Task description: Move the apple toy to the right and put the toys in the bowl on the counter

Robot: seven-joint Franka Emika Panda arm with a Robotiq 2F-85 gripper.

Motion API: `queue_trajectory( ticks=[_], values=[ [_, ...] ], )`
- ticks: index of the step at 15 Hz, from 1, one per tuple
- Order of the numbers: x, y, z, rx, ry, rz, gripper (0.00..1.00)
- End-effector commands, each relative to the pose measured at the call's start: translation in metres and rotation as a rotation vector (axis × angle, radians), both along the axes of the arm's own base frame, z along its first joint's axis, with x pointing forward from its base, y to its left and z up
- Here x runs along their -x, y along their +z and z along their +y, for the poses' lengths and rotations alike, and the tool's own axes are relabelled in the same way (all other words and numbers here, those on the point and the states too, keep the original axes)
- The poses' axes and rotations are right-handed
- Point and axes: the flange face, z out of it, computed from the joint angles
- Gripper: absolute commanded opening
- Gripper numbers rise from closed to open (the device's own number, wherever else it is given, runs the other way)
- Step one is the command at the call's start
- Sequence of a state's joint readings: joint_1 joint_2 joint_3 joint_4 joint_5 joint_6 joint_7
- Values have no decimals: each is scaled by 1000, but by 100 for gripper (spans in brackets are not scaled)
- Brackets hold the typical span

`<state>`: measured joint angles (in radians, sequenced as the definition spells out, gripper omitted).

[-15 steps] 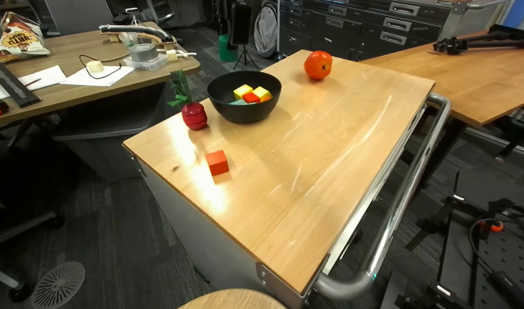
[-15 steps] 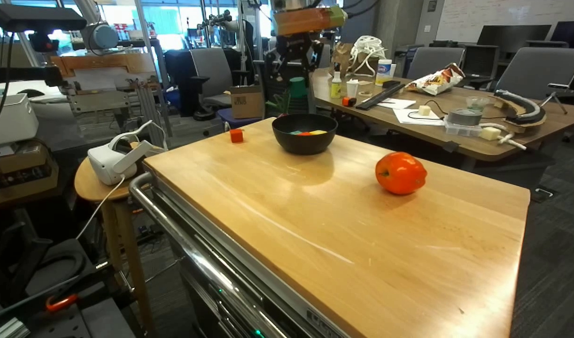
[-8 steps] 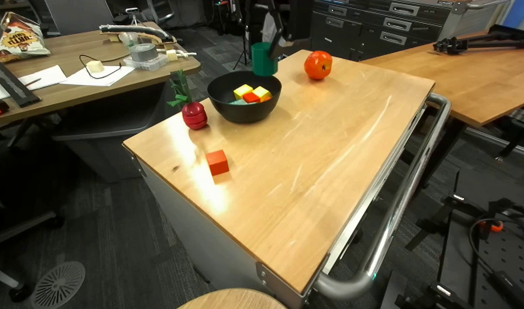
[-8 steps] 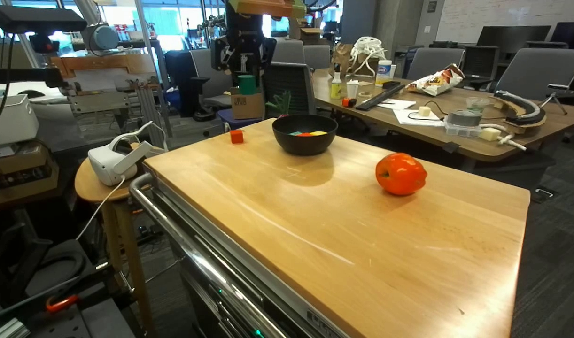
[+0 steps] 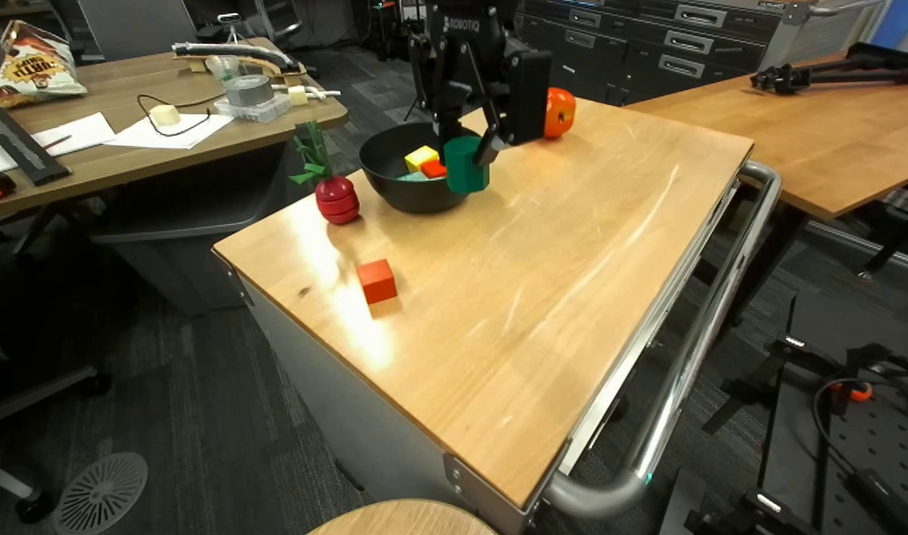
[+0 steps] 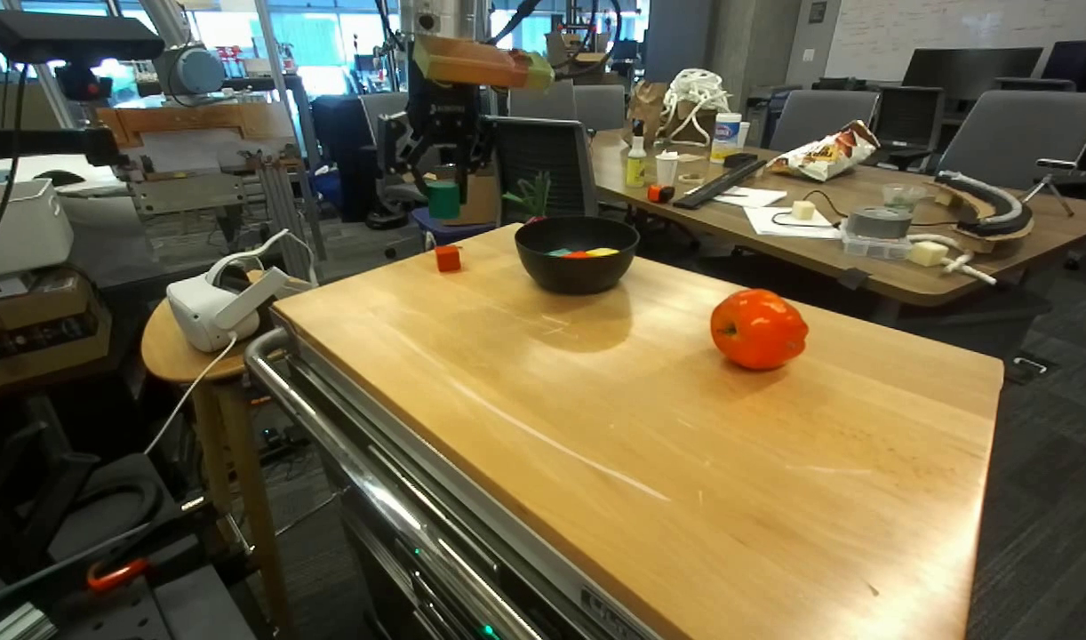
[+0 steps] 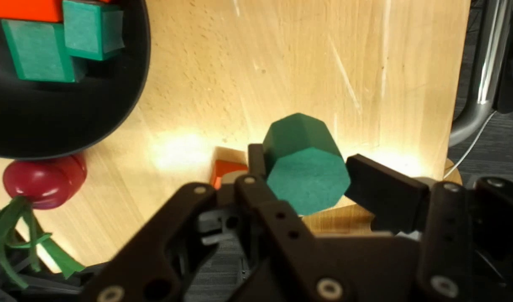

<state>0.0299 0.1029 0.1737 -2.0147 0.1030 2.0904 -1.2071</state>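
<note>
My gripper (image 7: 305,167) is shut on a green many-sided block (image 7: 309,182), held in the air above the counter (image 5: 543,297). In an exterior view the held block (image 5: 467,167) overlaps the near rim of the black bowl (image 5: 406,189). Inside the bowl lie yellow (image 5: 421,157), red and green toys (image 7: 38,50). A red-orange cube (image 6: 448,258) rests on the counter, partly hidden behind a finger in the wrist view. Beside the bowl sits the dark-red round toy (image 5: 337,200) with green leaves. At the far side from it stands the apple toy (image 6: 758,329), partly covered by the gripper in an exterior view.
A metal rail (image 5: 692,357) runs along one side of the counter. The cluttered desk (image 6: 863,258) with a chip bag (image 6: 827,153) stands close by. A round stool (image 6: 165,342) carrying a white headset (image 6: 210,307) is near the counter's corner.
The arm came into view from the top in an exterior view and has lowered. Across the last second my gripper carried the green block past the bowl, towards the red-orange cube's side.
</note>
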Motion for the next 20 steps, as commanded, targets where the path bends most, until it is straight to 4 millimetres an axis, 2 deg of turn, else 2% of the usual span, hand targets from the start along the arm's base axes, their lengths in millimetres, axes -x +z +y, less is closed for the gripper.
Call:
queue_trajectory(
  ticks=[1, 4, 7, 12, 13, 14, 17, 18, 20],
  values=[
    [-4, -29, 5, 18, 3, 19, 24],
    [-12, -55, 5, 41, 10, 31, 24],
    [-18, -72, 5, 59, 16, 21, 24],
    [-21, -79, 4, 41, 13, -5, 26],
    [-22, -76, 3, 32, 9, -23, 74],
    [-22, -73, 2, 24, 5, -36, 75],
    [-25, -55, -2, -7, -16, -91, 96],
    [-27, -48, -4, -17, -32, -117, 100],
    [-36, -29, -14, -24, -86, -202, 100]
  ],
)
